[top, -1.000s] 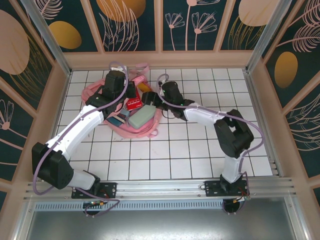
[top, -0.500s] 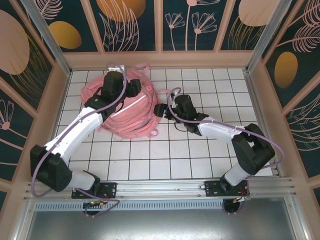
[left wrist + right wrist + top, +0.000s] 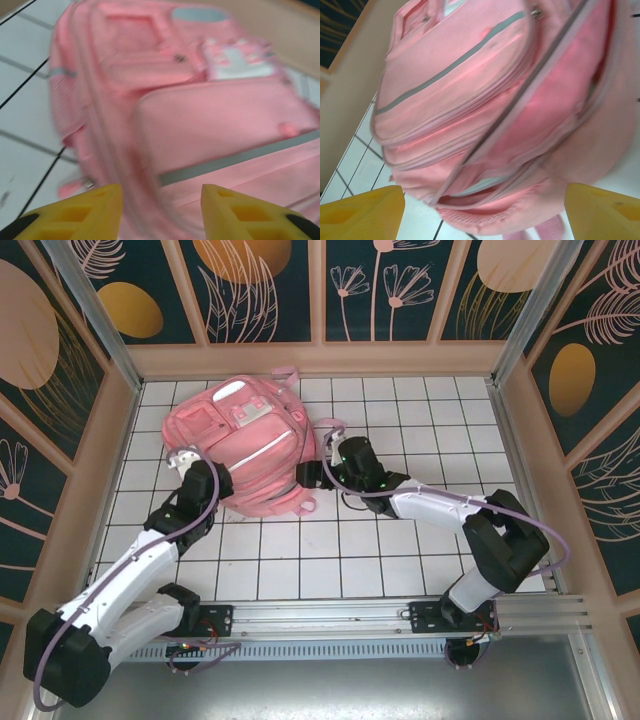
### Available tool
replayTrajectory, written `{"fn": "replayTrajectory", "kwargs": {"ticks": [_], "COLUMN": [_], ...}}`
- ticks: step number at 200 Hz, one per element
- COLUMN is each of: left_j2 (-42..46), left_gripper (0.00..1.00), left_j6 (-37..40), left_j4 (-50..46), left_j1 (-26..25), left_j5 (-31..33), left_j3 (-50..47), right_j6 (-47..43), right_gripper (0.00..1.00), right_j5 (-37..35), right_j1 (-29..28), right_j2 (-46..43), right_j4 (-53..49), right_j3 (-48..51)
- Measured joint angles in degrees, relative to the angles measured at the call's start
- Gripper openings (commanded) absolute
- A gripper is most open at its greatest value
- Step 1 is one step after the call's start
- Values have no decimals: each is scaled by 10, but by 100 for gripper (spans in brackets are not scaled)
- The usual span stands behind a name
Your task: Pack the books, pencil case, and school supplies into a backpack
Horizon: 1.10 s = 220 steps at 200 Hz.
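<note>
The pink backpack lies flat at the back left of the table, front pockets and pale strip facing up. My left gripper sits at its near-left edge. In the left wrist view the left gripper is open with nothing between its yellow fingers, and the backpack lies just ahead. My right gripper is beside the bag's right side. The right gripper stands wide open facing the backpack. A narrow gap in the bag shows a pale sliver inside. The books, pencil case and school supplies are hidden.
White tiled table stretches to the right and front of the bag. Low wooden walls ring the table. A pink strap loop pokes out at the bag's near edge, and another strap lies by my right gripper.
The open bag with its contents showing has been folded shut and now lies front up. My left gripper has let go and pulled back towards the near left. The right gripper stayed alongside.
</note>
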State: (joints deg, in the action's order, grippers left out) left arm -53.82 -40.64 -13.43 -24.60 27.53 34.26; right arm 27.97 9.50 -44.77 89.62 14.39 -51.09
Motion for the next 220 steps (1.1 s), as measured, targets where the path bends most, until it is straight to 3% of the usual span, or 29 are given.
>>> {"fn": "replayTrajectory", "kwargs": {"ticks": [43, 110, 151, 220], "left_j2": [-65, -142, -176, -237], "left_gripper": [46, 46, 50, 46], "left_j6": [-33, -70, -85, -90], "left_j4": [48, 189, 272, 396], "left_j1": [125, 272, 308, 317], "left_j5": [-70, -230, -303, -407], "left_j3": [-69, -132, -159, -179], "right_j6": [-19, -22, -22, -12], "right_gripper": [84, 84, 83, 83], "right_j5": [0, 7, 20, 12], "right_j1": [-43, -48, -51, -53], "right_j2": [6, 29, 55, 145], "right_j4": [0, 13, 33, 30], "right_j3": [-10, -10, -10, -46]}}
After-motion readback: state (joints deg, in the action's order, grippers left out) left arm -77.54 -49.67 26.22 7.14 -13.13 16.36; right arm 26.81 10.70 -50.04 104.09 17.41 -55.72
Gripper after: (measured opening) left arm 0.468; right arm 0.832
